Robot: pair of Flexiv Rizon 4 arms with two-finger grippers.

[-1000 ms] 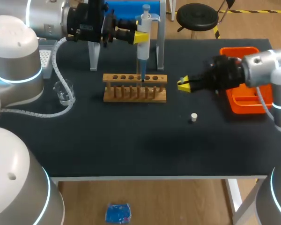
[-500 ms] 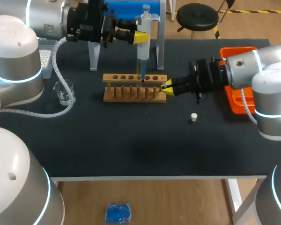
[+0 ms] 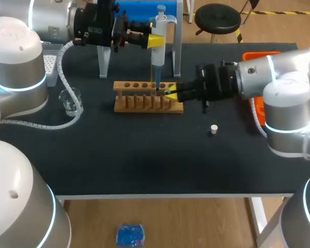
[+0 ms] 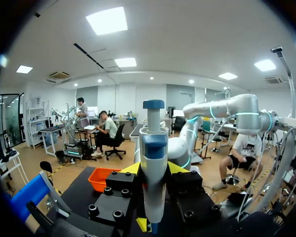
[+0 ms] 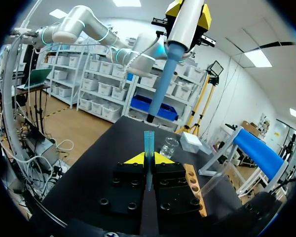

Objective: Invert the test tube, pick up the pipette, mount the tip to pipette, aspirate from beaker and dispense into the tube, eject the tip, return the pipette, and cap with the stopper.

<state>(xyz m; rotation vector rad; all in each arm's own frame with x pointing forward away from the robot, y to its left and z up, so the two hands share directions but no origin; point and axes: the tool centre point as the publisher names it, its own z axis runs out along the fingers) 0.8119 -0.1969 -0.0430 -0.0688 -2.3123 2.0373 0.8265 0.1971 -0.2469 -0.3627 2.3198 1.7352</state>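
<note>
At the wooden rack [image 3: 147, 105], left pincer [image 3: 156, 41] pinches the pipette [image 3: 158, 58], right pincer [image 5: 148, 159] pinches the pipette tip [image 5: 148, 142].

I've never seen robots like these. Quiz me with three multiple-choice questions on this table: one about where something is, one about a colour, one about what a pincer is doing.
1. Where is the stopper?
A) in the wooden rack
B) lying by itself on the table
C) in the glass beaker

2. What colour is the tray?
A) orange
B) green
C) white

3. What is the right pincer doing?
A) hanging open over the beaker
B) gripping a pipette tip
C) holding the stopper

Answers:
1 B: it sits alone on the dark surface, touching nothing.
2 A: its rim shows bright orange behind the right arm.
3 B: both yellow tips press the pipette tip from two sides.
</note>
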